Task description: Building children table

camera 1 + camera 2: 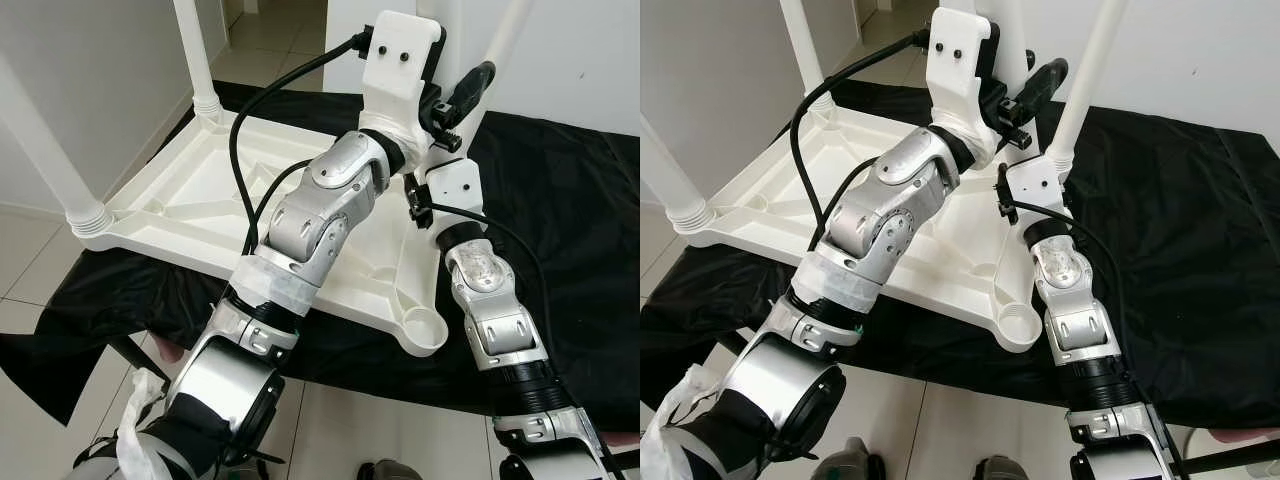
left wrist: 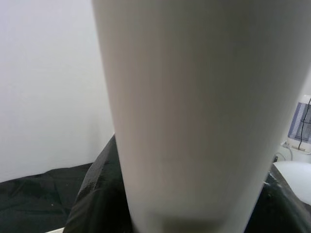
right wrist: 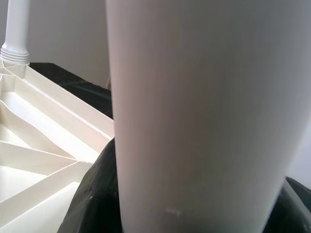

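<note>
My left gripper [image 1: 1040, 80] is up at 1 o'clock over the upturned top [image 1: 190, 190], right against a loose leg in front of the one [image 2: 194, 121] that stands there. From the left wrist, that leg is a broad, pale, blurred column dead ahead and very close. I cannot tell whether these jaws are clamped on it or just beside it. My right gripper [image 1: 1045, 165] sits lower on the same leg, well above the top. From the right wrist, the leg is again a wide white column straight ahead, with the ribbed underside of the top spreading away beside it. Here too I cannot tell how the jaws stand.

My left arm [image 1: 320, 210] reaches across the top from 7 o'clock to 1 o'clock, with a black cable [image 1: 235, 150] looping off it over the white plastic. My right arm [image 1: 495, 310] comes up from 5 o'clock along the top's near right edge.

The top lies upside down, its stiffening ribs facing up. Two more legs stand upright in its corners: one at 9 o'clock [image 1: 45, 140] and one at 11 o'clock [image 1: 195, 50], each with a threaded collar at its foot. The corner at 5 o'clock has a round open socket [image 1: 425, 328].

The top rests on a black cloth [image 1: 570, 200], which spreads out to 3 o'clock and hangs down at 7 o'clock over the tiled floor [image 1: 30, 270]. A white wall [image 1: 90, 70] rises at 10 o'clock.
</note>
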Tool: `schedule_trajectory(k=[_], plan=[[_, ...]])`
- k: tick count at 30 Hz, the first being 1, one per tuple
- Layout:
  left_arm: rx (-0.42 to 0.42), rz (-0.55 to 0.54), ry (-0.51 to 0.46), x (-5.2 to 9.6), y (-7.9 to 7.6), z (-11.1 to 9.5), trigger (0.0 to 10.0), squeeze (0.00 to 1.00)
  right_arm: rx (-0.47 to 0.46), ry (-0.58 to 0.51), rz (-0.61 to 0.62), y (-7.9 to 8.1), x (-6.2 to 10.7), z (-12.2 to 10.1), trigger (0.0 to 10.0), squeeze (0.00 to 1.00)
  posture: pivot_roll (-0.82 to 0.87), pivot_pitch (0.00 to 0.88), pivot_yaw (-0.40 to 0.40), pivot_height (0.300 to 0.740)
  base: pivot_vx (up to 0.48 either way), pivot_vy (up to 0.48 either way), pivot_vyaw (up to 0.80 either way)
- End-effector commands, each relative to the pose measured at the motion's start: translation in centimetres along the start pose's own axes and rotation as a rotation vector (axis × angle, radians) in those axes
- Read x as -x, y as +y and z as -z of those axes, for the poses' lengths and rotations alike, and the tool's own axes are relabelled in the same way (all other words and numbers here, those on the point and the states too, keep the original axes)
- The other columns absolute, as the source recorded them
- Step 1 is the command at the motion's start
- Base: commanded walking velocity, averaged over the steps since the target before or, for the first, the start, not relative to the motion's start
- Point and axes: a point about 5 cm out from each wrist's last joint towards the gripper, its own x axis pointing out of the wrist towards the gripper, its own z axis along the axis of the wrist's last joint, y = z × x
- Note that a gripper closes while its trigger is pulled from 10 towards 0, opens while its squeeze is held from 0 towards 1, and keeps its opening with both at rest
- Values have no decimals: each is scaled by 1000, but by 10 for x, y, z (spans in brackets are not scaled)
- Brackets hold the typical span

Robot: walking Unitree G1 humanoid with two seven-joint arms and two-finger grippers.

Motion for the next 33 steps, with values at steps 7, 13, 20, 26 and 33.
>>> schedule_trajectory(k=[7,13,20,26,33], plan=[[78,41,-36,-7,-28,1,10000,0,-24,32,70,-7,-3,4,157,0,-1,0,-7,740,0,0,0],[84,60,-34,-6,-30,2,10000,1000,-32,42,87,-9,-4,5,10000,0,-1,0,-6,740,0,0,0],[94,92,-38,-4,-33,1,10000,0,-61,59,110,-9,-5,7,10000,0,2,0,-6,740,0,0,0],[146,126,-81,3,-33,-4,10000,0,-125,89,192,-17,-1,13,10000,0,7,0,-6,740,0,0,0],[167,142,-84,10,-28,-4,10000,0,-157,100,250,-26,3,17,10000,0,9,0,-5,740,0,0,0]])
